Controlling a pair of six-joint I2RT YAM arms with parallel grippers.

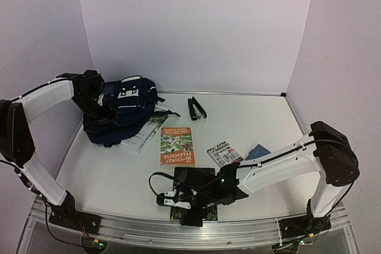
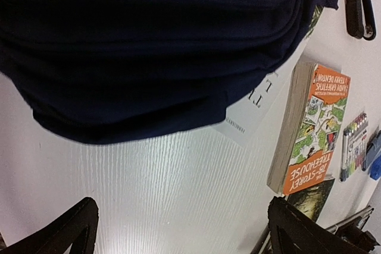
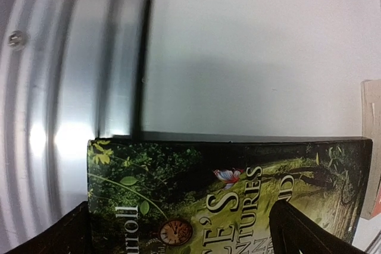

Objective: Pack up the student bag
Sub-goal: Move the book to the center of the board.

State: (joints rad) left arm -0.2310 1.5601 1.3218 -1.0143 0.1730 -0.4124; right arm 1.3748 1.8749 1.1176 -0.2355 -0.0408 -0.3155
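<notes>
Student bag (image 1: pixel 122 114) sits at far left of the desk (image 1: pixel 262 123), slumped upright, white patch on top, dark straps trailing toward the back wall. Left arm (image 1: pixel 47 96) reaches in from the left; left fingers (image 2: pixel 66 233) spread wide, nothing between them, hanging just above bare desk right beside the bag's lower edge; cannot tell if they touch the fabric. A white book (image 1: pixel 141 140) lies flat, its far corner tucked under the bag. Just right of it, an orange paperback (image 1: pixel 177 146), flat, cover up, not touching the bag. Further right, a marker pack (image 1: pixel 224 155), and a small blue pouch (image 1: pixel 258 151) near it. A black hinged tool (image 1: pixel 196 109) lies toward the back of the desk, well apart from the books. A dark green book (image 1: pixel 199 176) lies flat at the near edge, by the metal rail (image 1: pixel 119 225). Right arm (image 1: pixel 280 165) stretches low across to it; right fingers (image 3: pixel 306 230) wide apart over the cover, one by the book's end, the other above the cover art; contact with the book unclear.
</notes>
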